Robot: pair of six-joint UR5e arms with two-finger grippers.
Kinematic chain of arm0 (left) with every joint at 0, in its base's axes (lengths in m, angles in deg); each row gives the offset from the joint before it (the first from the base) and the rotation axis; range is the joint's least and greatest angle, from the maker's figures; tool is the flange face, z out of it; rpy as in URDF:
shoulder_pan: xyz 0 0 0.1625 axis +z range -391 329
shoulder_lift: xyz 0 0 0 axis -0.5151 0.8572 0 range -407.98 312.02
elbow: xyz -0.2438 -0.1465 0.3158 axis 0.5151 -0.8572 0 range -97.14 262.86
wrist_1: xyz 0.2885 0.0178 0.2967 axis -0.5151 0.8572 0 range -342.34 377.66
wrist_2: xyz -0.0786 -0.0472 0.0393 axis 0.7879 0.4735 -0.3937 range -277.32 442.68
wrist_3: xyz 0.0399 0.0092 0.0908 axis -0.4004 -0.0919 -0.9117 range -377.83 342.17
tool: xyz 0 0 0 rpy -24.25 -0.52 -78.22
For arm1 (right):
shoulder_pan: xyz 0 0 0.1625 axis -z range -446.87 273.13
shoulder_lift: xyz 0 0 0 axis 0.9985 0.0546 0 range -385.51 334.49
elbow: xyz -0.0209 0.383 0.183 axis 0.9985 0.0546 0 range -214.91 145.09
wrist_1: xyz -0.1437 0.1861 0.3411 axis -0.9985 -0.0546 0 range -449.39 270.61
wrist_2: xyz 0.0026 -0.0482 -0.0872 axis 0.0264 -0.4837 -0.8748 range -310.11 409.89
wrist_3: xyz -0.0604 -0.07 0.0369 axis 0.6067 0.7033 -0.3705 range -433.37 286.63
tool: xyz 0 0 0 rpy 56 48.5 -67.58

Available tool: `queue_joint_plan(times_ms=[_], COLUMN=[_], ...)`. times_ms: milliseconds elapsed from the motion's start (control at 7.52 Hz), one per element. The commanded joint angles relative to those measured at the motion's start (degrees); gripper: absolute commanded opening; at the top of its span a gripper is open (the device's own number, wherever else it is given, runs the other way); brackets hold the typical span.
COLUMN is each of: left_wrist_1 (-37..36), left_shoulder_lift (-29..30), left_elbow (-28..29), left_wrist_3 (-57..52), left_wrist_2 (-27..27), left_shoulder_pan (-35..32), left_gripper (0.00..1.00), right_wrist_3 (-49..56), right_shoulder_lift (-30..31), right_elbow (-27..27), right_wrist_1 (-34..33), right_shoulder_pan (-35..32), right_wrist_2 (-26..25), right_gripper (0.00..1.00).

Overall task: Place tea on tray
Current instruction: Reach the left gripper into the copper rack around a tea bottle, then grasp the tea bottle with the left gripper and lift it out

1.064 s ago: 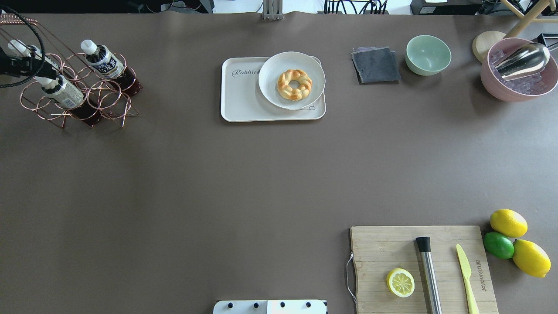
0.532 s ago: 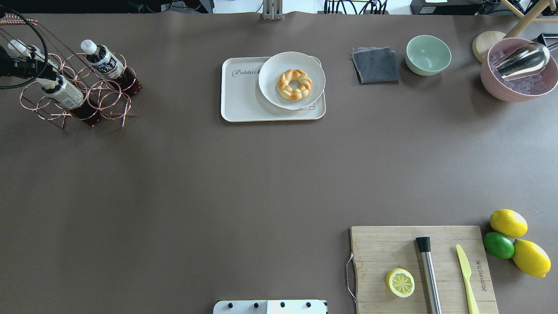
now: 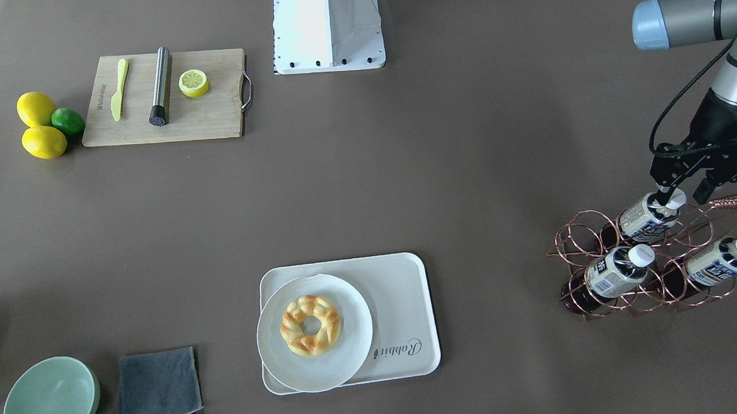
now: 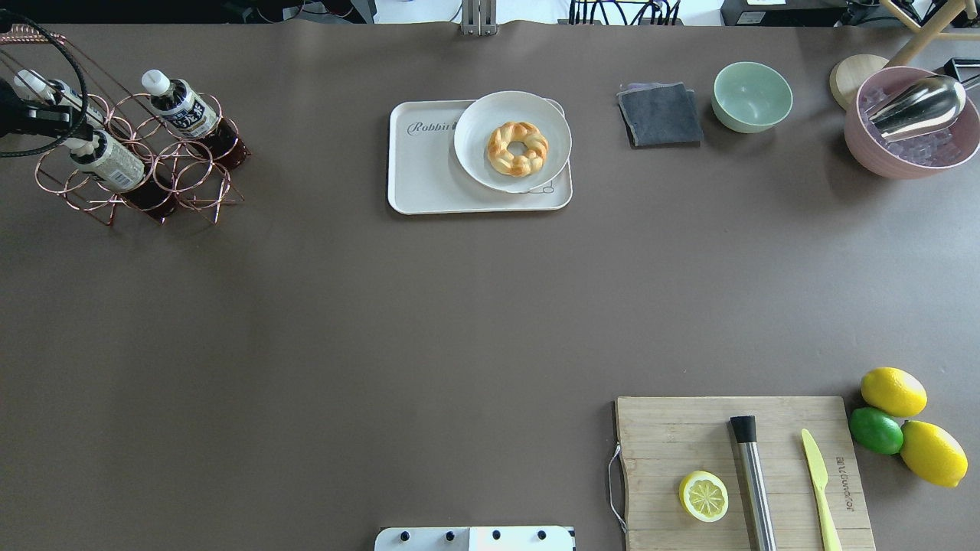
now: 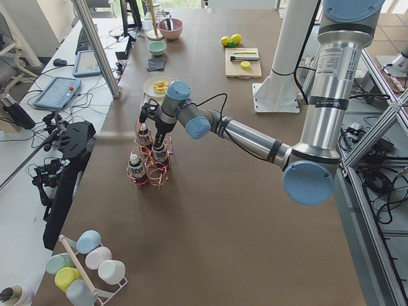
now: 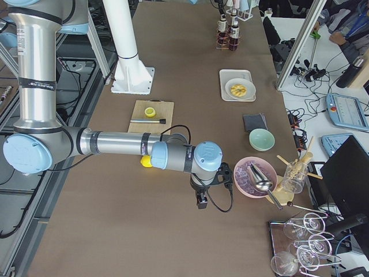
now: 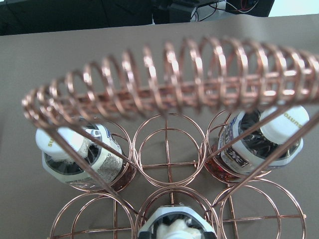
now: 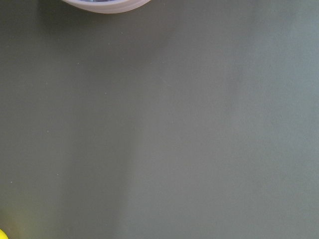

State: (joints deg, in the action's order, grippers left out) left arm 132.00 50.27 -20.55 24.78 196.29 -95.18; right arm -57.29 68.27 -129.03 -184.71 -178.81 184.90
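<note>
Soft, even light fills the overhead view; the brown table (image 4: 459,306) shows faint paler patches, and shadows are short and weak. The steel scoop (image 4: 919,105) at upper right glares. In the left wrist view the copper rack (image 7: 169,92) is blurred up close (so is the tea bottle (image 7: 174,226) at the bottom edge). The right wrist view is dim and soft.

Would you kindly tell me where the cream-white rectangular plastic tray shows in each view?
Exterior front-facing: cream-white rectangular plastic tray, bottom centre.
Overhead exterior: tray, upper centre.
Exterior left: tray, small, upper left of centre.
Exterior right: tray, upper right of centre.
Left wrist-mounted: not in it.
Right wrist-mounted: not in it.
Shared landmark: the round white plate holding a braided ring pastry, resting on the tray.
</note>
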Motion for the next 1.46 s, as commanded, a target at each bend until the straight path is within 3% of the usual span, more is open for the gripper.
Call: queue_joint_plan(times_ms=[0,532,931,1329], left_wrist_1=[-0.08,-5.42,-21.72,-36.60], left_shoulder_lift=[0.09,2.19,6.30,13.95], left_elbow=[-0.21,-4.15,-12.84,-19.10], left_wrist_3=[0.11,-0.86,-8.40,-8.51], left_wrist_2=[-0.41,3.53,4.60,5.65], left_shoulder_pan=[0.02,-2.77,-9.36,-9.82], left_gripper=[0.00,0.00,0.00,0.00], right_wrist_3=[-0.09,-0.35,-0.44,-0.44], right_shoulder_lift=[0.00,-0.09,0.00,-0.09], right_elbow=[0.08,0.07,0.69,0.86], right_wrist_1=[-0.05,0.04,0.04,0.04], right_shoulder_pan=[0.00,0.00,0.00,0.18], right_wrist_2=[0.00,0.00,0.00,0.00], right_gripper=[1.00,1.00,1.00,1.00])
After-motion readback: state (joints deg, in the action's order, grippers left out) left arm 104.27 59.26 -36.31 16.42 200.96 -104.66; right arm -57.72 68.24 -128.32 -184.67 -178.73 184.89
